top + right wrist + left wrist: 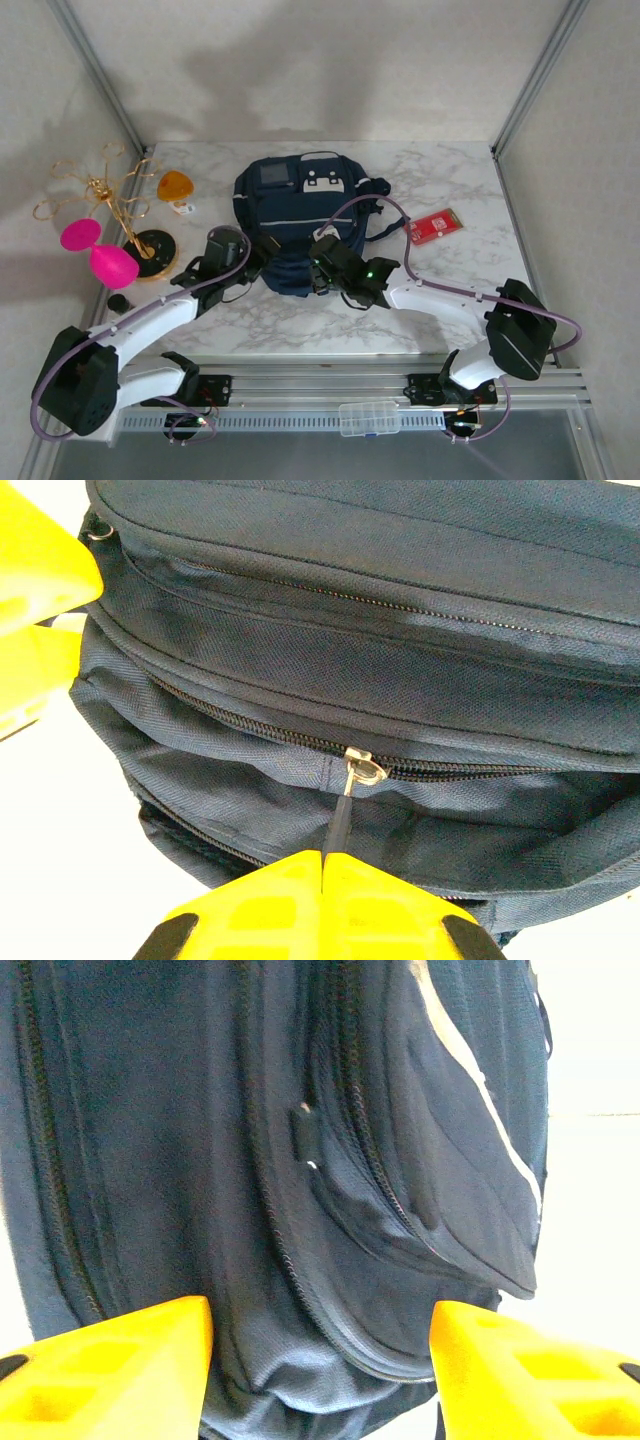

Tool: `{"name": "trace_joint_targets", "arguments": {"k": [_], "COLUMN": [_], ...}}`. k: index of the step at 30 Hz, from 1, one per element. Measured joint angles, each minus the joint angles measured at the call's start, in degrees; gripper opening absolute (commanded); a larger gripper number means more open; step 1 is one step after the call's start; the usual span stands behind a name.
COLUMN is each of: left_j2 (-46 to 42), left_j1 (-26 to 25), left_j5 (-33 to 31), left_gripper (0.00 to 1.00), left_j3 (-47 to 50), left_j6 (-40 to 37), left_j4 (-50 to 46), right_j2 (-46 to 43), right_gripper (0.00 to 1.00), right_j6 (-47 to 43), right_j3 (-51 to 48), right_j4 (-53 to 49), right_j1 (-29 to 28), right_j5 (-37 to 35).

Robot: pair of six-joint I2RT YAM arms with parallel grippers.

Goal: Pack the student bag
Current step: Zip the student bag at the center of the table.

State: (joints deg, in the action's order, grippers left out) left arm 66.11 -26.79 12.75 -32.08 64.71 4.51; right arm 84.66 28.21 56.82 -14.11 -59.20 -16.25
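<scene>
Marble table point(440, 180), student bag point(300, 215) overhead; close-up, right gripper point(322, 865) pinches zipper pull point(343, 805).

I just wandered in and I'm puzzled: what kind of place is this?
Probably a robotics test booth: a white marble-patterned tabletop framed by silver aluminium frame posts, two white robot arms bolted along its edge, working on a navy-blue fabric backpack.

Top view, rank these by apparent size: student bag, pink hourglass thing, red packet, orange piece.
1. student bag
2. pink hourglass thing
3. red packet
4. orange piece, which looks only a little smaller than the red packet, so these last two are unsure.
</scene>
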Motion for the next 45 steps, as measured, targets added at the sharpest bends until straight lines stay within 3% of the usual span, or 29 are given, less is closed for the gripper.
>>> {"name": "trace_joint_targets", "arguments": {"k": [6,14,15,24,34,41,45], "left_j2": [3.98,8.44,8.41,5.07,-1.49,-1.60,-1.79], "left_j1": [-4.42,-6.01,-6.03,-3.58,11.39,12.04,12.04], "left_j5": [-4.98,-9.84,-10.27,-11.13,-6.32,-3.26,-2.47], "left_gripper": [0.47,0.02,0.00,0.00,0.00,0.00,0.00], "left_j3": [-0.22,-2.23,-2.40,-2.78,-3.48,-4.42,-4.24], "left_j6": [6.97,10.86,10.93,7.41,-4.90,-6.49,-6.36], "left_j4": [4.37,3.30,2.86,-1.53,-13.25,-14.19,-13.62], "right_j2": [0.59,0.81,0.81,-0.90,-4.63,-4.07,0.52], "right_gripper": [0.00,0.00,0.00,0.00,0.00,0.01,0.12], "right_j6": [-0.37,-0.61,-0.63,-2.12,-9.79,-10.93,-9.22], "right_j3": [0.24,0.31,0.31,-2.08,-4.46,-2.67,3.02], "right_j4": [0.35,1.20,1.11,1.40,2.75,4.79,5.42], "right_j1": [0.00,-0.09,-0.09,2.54,5.97,3.74,2.47], "right_j5": [0.50,0.20,-0.22,-1.60,1.53,7.26,9.09]}}
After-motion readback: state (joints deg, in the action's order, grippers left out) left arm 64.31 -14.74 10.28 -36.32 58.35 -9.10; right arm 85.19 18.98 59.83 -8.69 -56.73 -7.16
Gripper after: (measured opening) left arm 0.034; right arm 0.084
